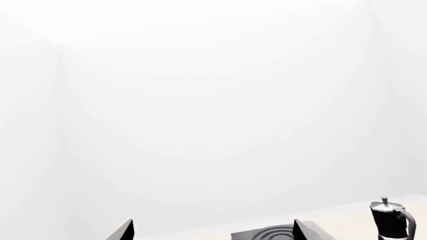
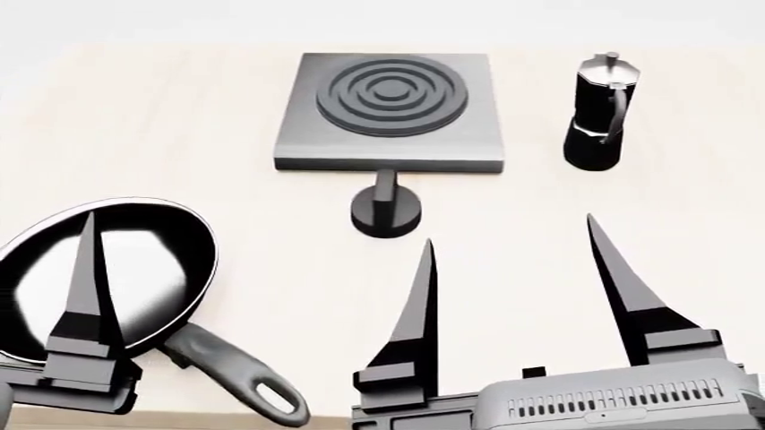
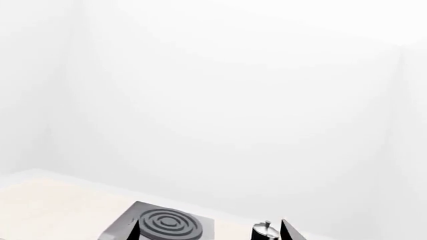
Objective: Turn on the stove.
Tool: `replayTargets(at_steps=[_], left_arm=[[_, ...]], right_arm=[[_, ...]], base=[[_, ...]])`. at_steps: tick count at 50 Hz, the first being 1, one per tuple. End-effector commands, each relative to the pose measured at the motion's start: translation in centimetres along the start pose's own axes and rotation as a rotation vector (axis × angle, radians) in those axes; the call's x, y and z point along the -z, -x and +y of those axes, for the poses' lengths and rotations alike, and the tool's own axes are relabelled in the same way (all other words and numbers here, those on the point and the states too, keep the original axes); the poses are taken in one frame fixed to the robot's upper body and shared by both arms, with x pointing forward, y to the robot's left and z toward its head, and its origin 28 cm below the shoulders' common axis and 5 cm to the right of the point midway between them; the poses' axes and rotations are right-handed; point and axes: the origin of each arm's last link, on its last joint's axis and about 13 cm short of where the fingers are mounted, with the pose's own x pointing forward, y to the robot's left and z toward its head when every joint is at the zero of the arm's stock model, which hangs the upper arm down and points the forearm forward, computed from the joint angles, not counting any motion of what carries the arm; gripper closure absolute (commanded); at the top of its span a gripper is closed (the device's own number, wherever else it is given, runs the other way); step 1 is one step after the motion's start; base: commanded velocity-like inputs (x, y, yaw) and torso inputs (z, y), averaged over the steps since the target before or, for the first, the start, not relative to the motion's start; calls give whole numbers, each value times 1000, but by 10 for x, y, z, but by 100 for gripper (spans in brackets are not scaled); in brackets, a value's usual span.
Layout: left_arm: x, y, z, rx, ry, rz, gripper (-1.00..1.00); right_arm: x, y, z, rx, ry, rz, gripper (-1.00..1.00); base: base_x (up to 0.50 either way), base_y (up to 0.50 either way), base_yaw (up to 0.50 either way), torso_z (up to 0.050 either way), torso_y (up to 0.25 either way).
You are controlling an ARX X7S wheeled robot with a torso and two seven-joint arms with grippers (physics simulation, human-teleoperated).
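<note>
Right gripper [image 2: 508, 269] sits low centre-right in the head view, two black pointed fingers spread wide apart, nothing between them, so released; grey ribbed housing below at the frame's bottom edge. Left gripper [image 2: 90, 269] at lower left of the head view: only one finger clearly shows, over the frying pan [image 2: 114, 269], so can't tell from that view; the left wrist view shows two finger tips [image 1: 125, 231] far apart at the bottom edge, so it is released too, holding nothing. Just above the right gripper's left finger, in the frame centre, is the small round black knob [image 2: 385, 211], apart from both fingers, with its stem running up to the front edge of the stove [image 2: 389, 103]. Stove is upper centre, grey square plate with dark ringed burner [image 2: 392, 94]. Moka pot [image 2: 597, 112] stands upright at upper right, beside the stove, not touching. Pan handle points toward bottom centre. All rest on a pale table [image 2: 179, 134]. Right wrist view: stove and pot lid at the bottom edge, the rest blank white wall.
</note>
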Motion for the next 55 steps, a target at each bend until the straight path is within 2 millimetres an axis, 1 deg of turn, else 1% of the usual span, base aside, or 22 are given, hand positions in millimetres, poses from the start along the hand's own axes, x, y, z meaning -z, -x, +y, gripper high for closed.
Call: replayTargets(at_steps=[1,46,55], left_arm=[[1,0,0,-1,-1,-1,-100],[0,0,0,-2,-2,1,-100],[1,0,0,-1,-2,2,-100]], right_arm=[[1,0,0,-1,3,2,-100],[2,0,2,-3,14,10,-100],[3,-1,1,-2,4,8,-100]], base=[[0,94,0,0,0],[0,94,0,0,0],[0,6,0,0,0]])
